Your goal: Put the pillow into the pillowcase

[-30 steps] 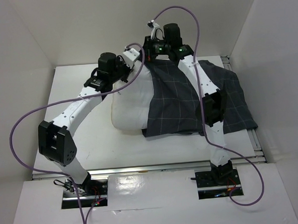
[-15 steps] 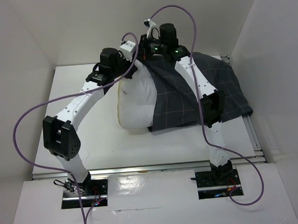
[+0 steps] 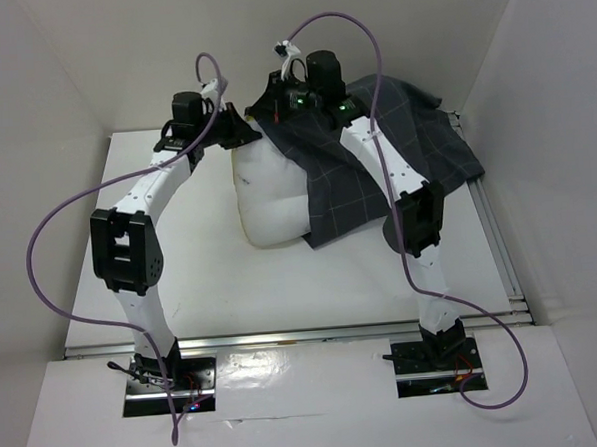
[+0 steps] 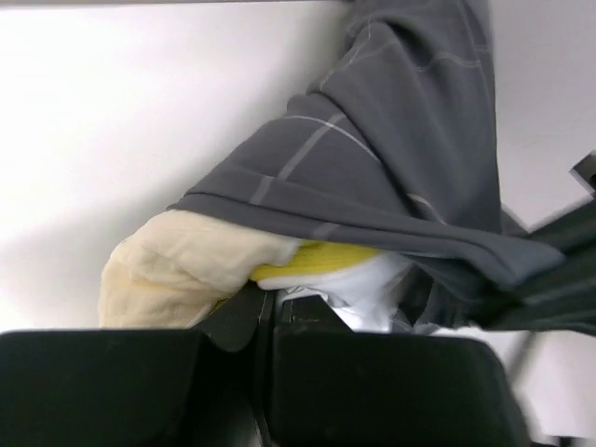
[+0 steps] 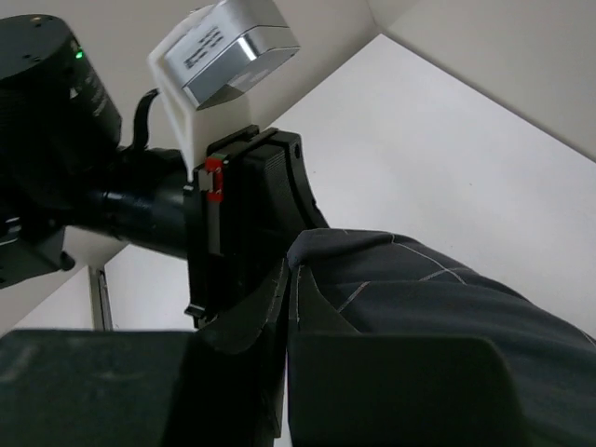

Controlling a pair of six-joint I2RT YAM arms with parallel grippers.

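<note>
The white pillow [image 3: 272, 195] hangs lifted at the back of the table, its lower end resting near the middle. The dark grid-patterned pillowcase [image 3: 384, 144] drapes over its right side and upper end. My left gripper [image 3: 242, 134] holds the pillow's upper left corner. In the left wrist view that left gripper [image 4: 270, 300] is shut on the pillow [image 4: 177, 270] at its yellow trim [image 4: 317, 255], under the pillowcase [image 4: 400, 177]. My right gripper [image 3: 270, 100] is close beside it. In the right wrist view this right gripper [image 5: 292, 272] is shut on the pillowcase [image 5: 438, 307] hem.
White enclosure walls stand close on the left, back and right. The white table [image 3: 181, 280] has a metal rail [image 3: 498, 238] along its right edge. Purple cables [image 3: 49, 247] loop off both arms. The left arm's wrist [image 5: 242, 214] sits right beside my right fingers.
My right gripper has risen and my left has sunk; both have moved back and left, carrying pillow and pillowcase. The pillowcase's near edge has come off the table and the bundle now hangs steeper.
</note>
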